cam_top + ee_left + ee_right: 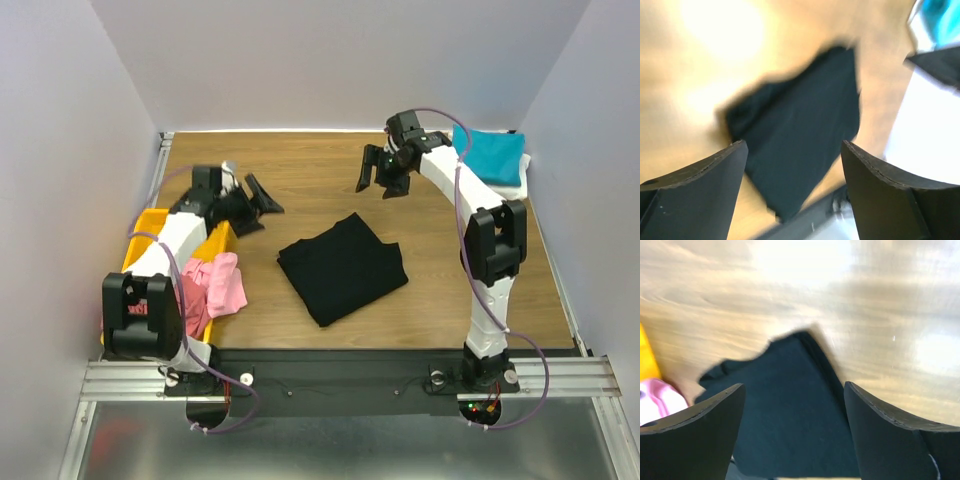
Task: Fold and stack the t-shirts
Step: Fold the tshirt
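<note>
A folded black t-shirt (pixel 342 267) lies flat in the middle of the table; it also shows in the left wrist view (pixel 800 125) and the right wrist view (pixel 790 415). My left gripper (pixel 255 205) is open and empty, above the table to the shirt's left. My right gripper (pixel 382 178) is open and empty, above the table behind the shirt. A teal t-shirt (pixel 490 155) lies folded on a white one (pixel 517 182) at the back right. A pink t-shirt (pixel 228 283) and a dusty red one (pixel 190 300) hang out of the yellow tray (pixel 150 222).
The yellow tray sits at the left edge of the table, beside the left arm. White walls close in the left, back and right sides. A black strip and metal rail run along the near edge.
</note>
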### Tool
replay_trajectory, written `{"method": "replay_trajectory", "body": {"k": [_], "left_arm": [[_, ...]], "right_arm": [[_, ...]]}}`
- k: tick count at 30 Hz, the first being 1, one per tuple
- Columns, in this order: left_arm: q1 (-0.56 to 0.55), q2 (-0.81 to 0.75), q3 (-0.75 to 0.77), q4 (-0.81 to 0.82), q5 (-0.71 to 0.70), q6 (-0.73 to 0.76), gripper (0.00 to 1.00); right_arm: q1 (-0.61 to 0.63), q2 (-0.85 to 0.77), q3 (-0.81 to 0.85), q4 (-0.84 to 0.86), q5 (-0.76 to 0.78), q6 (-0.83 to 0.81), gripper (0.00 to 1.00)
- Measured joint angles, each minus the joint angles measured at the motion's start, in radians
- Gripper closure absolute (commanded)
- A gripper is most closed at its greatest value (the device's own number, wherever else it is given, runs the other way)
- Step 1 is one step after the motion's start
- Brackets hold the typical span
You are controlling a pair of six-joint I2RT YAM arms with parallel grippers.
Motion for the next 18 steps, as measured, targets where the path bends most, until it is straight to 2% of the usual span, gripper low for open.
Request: {"method": "replay_trajectory", "body": {"k": [3,5,8,14,18], "left_arm": [[0.008,0.021,0.19,-0.051,-0.067,0.053,0.12],[0.007,0.012,0.26,-0.072,-0.092,0.085,0.12],[-0.002,-0.027,0.257,-0.115,-0.137,0.118,0.12],[-0.073,-0.149,-0.007,-0.169,-0.205,0.128,0.09],[-0.108,-0.207,-0.194,-0.165,-0.204,0.08,0.09]], "right_arm": [[-0.014,-0.003,0.036,0.016,-0.008,-0.001,0.11],[-0.039,-0.013,0.034,0.024,-0.029,-0.005,0.11],[-0.095,-0.053,-0.04,0.048,-0.076,-0.034,0.11],[-0.256,-0.184,-0.319,0.101,-0.208,-0.13,0.11],[-0.295,-0.253,-0.46,0.161,-0.273,-0.182,0.11]]}}
